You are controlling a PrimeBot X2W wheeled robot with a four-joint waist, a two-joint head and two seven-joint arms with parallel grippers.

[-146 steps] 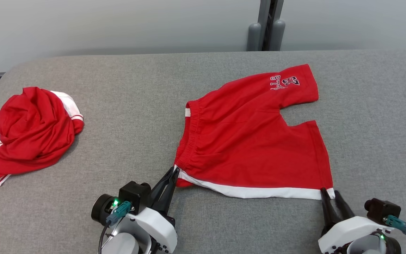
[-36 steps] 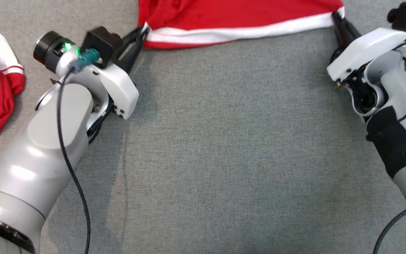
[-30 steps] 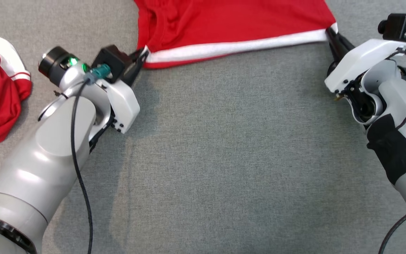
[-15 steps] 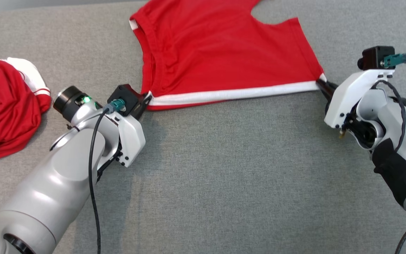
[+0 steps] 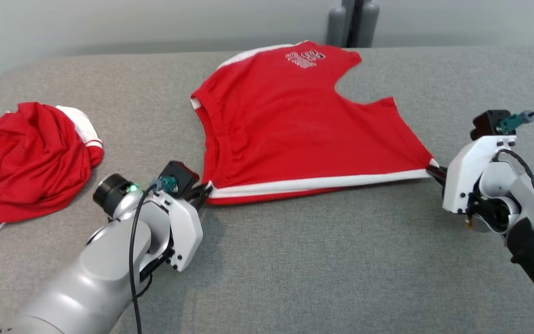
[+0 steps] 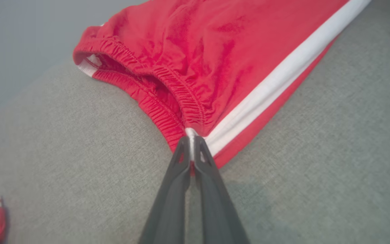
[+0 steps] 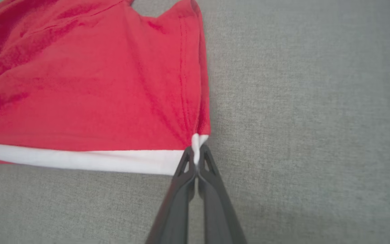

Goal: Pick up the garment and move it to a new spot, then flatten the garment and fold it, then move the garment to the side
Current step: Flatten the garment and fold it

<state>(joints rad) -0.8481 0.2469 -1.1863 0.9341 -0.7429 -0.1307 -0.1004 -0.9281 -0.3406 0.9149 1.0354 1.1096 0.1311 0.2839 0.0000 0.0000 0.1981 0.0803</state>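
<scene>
The garment, red shorts with a white side stripe and a white print on the far leg, lies spread on the grey table. Its near side edge is stretched between my two grippers. My left gripper is shut on the waistband corner, where the elastic band meets the stripe. At the right, my right gripper is shut on the leg-hem corner. The near edge hangs a little above the table, with a shadow under it.
A second red garment with white stripes lies crumpled at the table's left. The grey table stretches bare in front of the shorts. A grey post stands behind the far edge against a pale wall.
The head camera has tilted up, so the whole shorts and the far wall now show. Both grippers keep their grip on the stretched near edge.
</scene>
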